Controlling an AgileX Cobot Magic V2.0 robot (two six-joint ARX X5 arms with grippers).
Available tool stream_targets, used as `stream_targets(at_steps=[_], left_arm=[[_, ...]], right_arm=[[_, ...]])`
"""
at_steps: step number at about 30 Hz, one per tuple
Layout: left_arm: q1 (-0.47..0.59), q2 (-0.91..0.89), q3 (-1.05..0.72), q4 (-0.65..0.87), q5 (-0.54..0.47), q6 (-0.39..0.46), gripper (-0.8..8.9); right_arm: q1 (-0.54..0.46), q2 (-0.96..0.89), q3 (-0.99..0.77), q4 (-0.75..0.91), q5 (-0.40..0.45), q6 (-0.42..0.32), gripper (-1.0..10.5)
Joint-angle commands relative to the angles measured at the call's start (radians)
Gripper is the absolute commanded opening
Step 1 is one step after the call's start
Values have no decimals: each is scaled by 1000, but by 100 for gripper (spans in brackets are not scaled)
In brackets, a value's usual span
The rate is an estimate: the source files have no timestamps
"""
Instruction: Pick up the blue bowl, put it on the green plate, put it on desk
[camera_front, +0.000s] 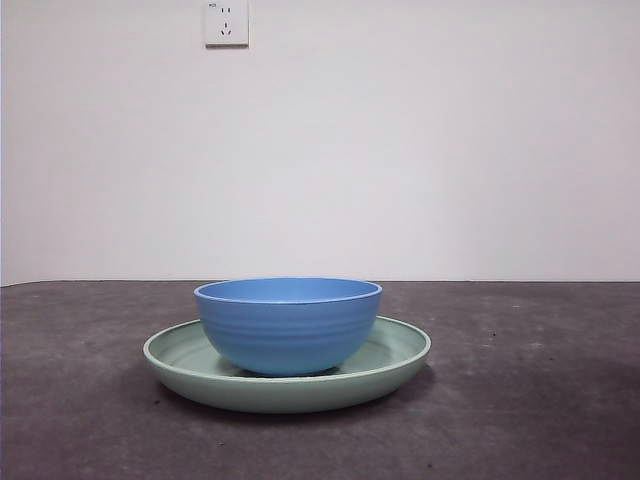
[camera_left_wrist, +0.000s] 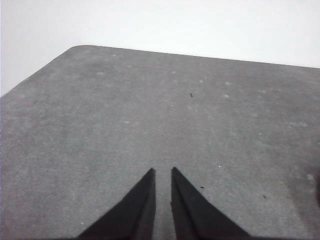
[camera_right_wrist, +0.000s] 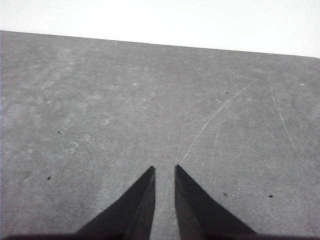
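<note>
The blue bowl (camera_front: 288, 322) stands upright inside the green plate (camera_front: 400, 350), which lies on the desk (camera_front: 540, 400) in the middle of the front view. No arm shows in the front view. My left gripper (camera_left_wrist: 163, 172) is shut and empty over bare desk (camera_left_wrist: 150, 115); neither bowl nor plate shows in its view. My right gripper (camera_right_wrist: 164, 170) is shut and empty over bare desk (camera_right_wrist: 125, 110), also with no bowl or plate in view.
A white wall with a socket (camera_front: 226, 22) stands behind the desk. The desk's far rounded corner (camera_left_wrist: 80, 48) shows in the left wrist view. Light scratches (camera_right_wrist: 215, 117) mark the desk in the right wrist view.
</note>
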Motion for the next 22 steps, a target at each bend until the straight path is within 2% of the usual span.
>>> stream_targets(at_steps=[1,22], left_arm=[[2,-2,-21,-5,-5,0,51],[2,-2,-21,-5,-5,0,51]], right_arm=[[-2,-2,-9,2,4,4,58],[2,-2,-8,44,3,3,58]])
